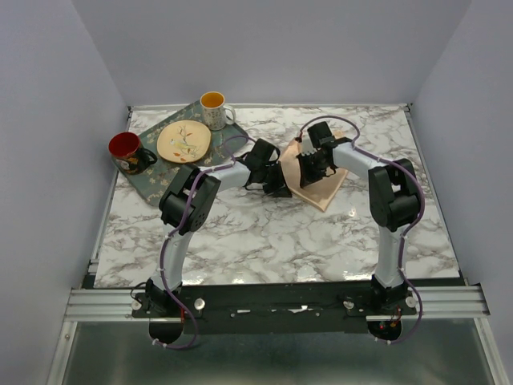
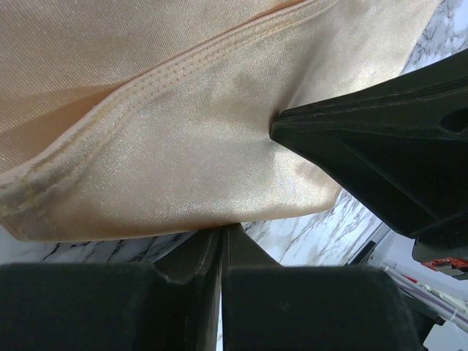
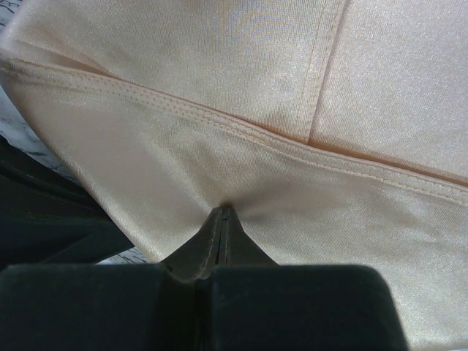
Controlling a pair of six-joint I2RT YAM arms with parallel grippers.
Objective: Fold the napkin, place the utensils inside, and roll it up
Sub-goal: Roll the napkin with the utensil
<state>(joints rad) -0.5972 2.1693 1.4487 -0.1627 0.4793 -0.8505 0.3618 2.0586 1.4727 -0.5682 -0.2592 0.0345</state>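
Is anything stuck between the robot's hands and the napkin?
No, nothing I can see. The left gripper and the right gripper are both pinched shut right on the napkin, close beside each other along its near edge. Only cloth sits between their fingers.

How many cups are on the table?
2. A red mug sits at the left edge of the green mat, and a pale mug with an orange inside stands at the mat's far end, behind the plate. None seems hidden.

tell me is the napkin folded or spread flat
Folded, at least partly: in both wrist views a stitched hem of the napkin lies over another layer.
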